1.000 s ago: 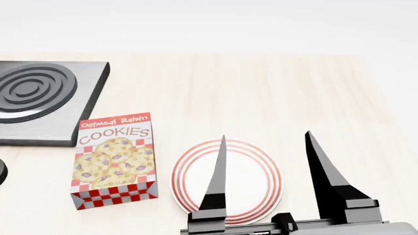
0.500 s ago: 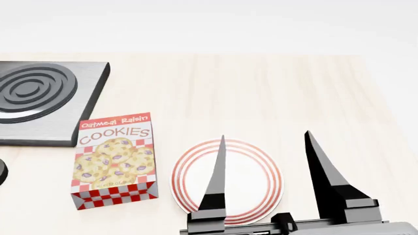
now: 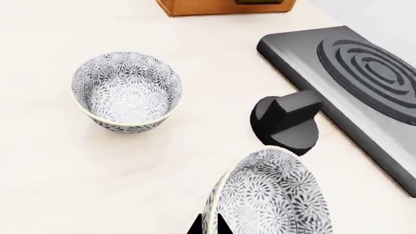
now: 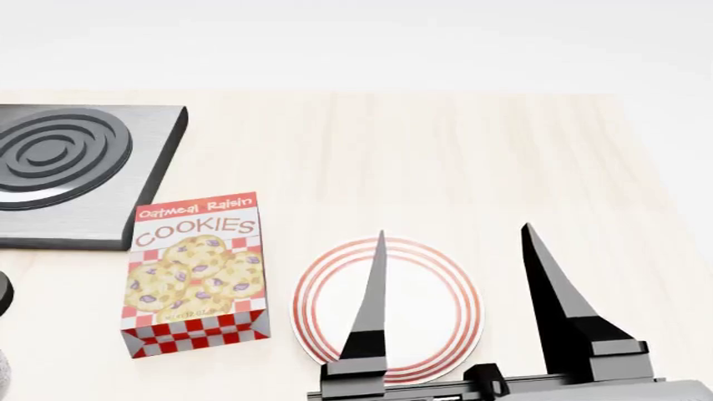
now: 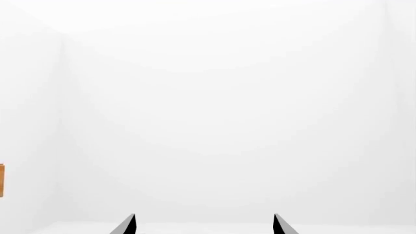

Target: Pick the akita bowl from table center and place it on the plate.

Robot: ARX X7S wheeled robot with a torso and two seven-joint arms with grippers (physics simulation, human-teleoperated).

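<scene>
**Left tool pinching one patterned bowl; right tool spread above the plate**

The left tool [image 3: 209, 227] is almost wholly cut off at the frame edge of its wrist view: only two small dark finger tips show, closed on the rim of an akita bowl [image 3: 273, 195], which is tilted and itself cropped by the frame. How much of the rim sits between the fingers cannot be made out. In the head view this tool is out of frame; only a grey sliver at the lower left corner shows, too small to identify.

The right tool [image 4: 452, 242] stands with its two long black fingers spread wide and nothing between them. One finger [image 4: 372, 292] overlaps the plate [image 4: 440, 276] in the head view, the other lies just past the plate's right rim; whether either touches the plate cannot be told. Its own wrist view shows only the two finger tips against blank white.

A second patterned bowl [image 3: 126, 91] stands upright on the desk [image 3: 39, 161], well apart from the held one. Near the held bowl is a black knob [image 3: 286, 121], beside the grey stove burner [image 3: 364, 78] with dark concentric rings. A wooden box [image 3: 224, 6] is clipped at the frame edge.

In the head view, the cookie box [image 4: 197, 271], labelled "Oatmeal Raisin Cookies", stands just left of the red-ringed plate, with the burner beyond it.
</scene>
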